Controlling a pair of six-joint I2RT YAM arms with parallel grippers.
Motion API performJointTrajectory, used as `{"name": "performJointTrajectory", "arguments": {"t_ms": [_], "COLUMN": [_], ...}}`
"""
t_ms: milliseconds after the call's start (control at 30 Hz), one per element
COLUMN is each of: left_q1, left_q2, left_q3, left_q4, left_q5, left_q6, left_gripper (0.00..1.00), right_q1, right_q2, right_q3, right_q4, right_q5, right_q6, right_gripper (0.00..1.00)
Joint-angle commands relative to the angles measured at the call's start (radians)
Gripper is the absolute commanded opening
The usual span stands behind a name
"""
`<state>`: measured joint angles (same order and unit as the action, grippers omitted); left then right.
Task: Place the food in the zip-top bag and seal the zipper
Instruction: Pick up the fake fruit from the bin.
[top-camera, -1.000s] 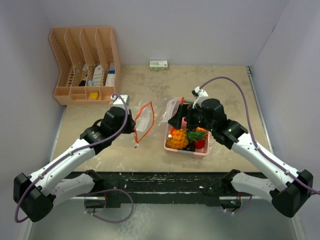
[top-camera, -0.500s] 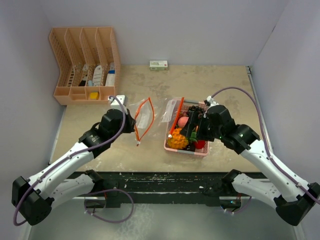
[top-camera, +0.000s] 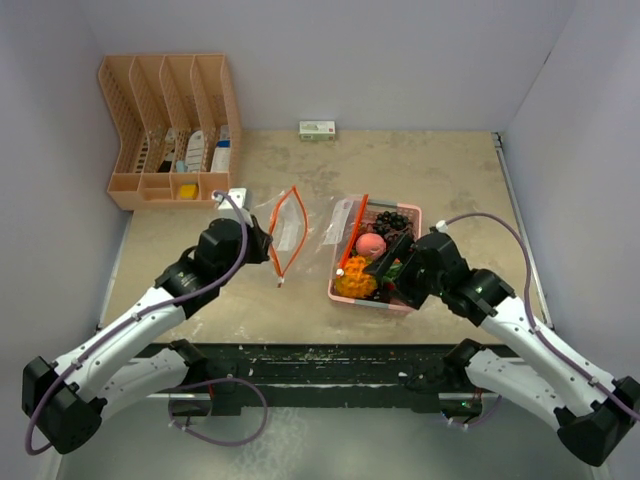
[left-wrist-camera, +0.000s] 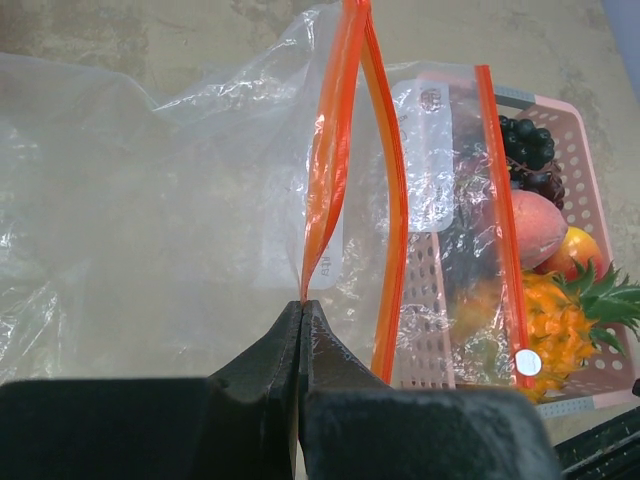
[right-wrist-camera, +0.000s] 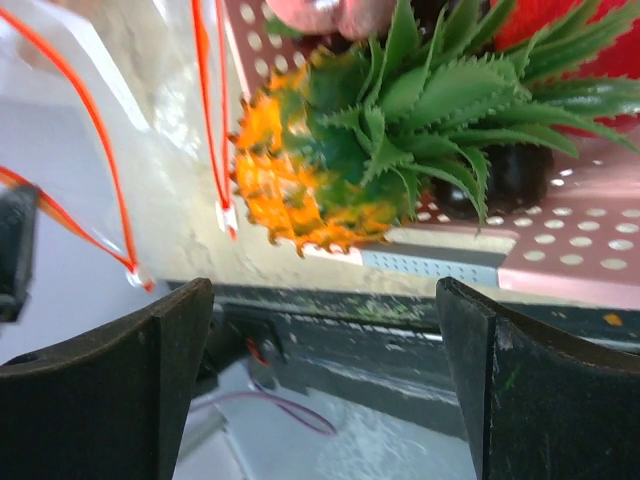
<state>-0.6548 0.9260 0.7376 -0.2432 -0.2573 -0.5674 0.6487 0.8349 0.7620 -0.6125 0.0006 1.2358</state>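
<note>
My left gripper (top-camera: 264, 246) is shut on one orange zipper lip of the clear zip-top bag (top-camera: 287, 232) and holds its mouth open above the table. The wrist view shows the closed jaws (left-wrist-camera: 302, 304) pinching the bag (left-wrist-camera: 200, 200). The food lies in the pink tray (top-camera: 412, 212): orange pineapple (top-camera: 354, 283), pink peach (top-camera: 370, 245), dark grapes (top-camera: 394, 220). My right gripper (top-camera: 386, 272) is open and empty over the tray's near side. In its wrist view (right-wrist-camera: 325, 335) the pineapple (right-wrist-camera: 300, 190) and a red piece (right-wrist-camera: 600, 50) lie just ahead of the fingers.
A second orange zipper strip with clear plastic (top-camera: 354, 232) lies along the tray's left edge. An orange desk organizer (top-camera: 170, 135) stands at the back left. A small white box (top-camera: 317, 129) sits at the back wall. The table's near edge (top-camera: 330, 350) runs close below the tray.
My right arm has pulled back from the tray's far side to its near side, uncovering the peach and grapes. My left gripper has shifted slightly away with the bag.
</note>
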Motion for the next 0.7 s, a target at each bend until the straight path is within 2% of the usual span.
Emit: {"name": "performJointTrajectory", "arguments": {"t_ms": [0,367,667], "left_q1": [0.003,0.003,0.003], "left_q2": [-0.035,-0.060,-0.063], "left_q3": [0.009,0.040,0.067], "left_q4": [0.048,0.011,-0.032], "left_q5": [0.011,0.036,0.036], "left_q6": [-0.001,0.022,0.038], "left_gripper": [0.00,0.00,0.00], "right_q1": [-0.001,-0.002,-0.003], "right_q2": [-0.013,0.057,0.145], "right_q3": [-0.027,-0.073,-0.070], "right_q4": [0.119,0.156,0.202], "right_q5": [0.132,0.236,0.371], "right_q6": [0.181,0.273,0.250], "right_gripper": [0.94,0.93,0.92]}}
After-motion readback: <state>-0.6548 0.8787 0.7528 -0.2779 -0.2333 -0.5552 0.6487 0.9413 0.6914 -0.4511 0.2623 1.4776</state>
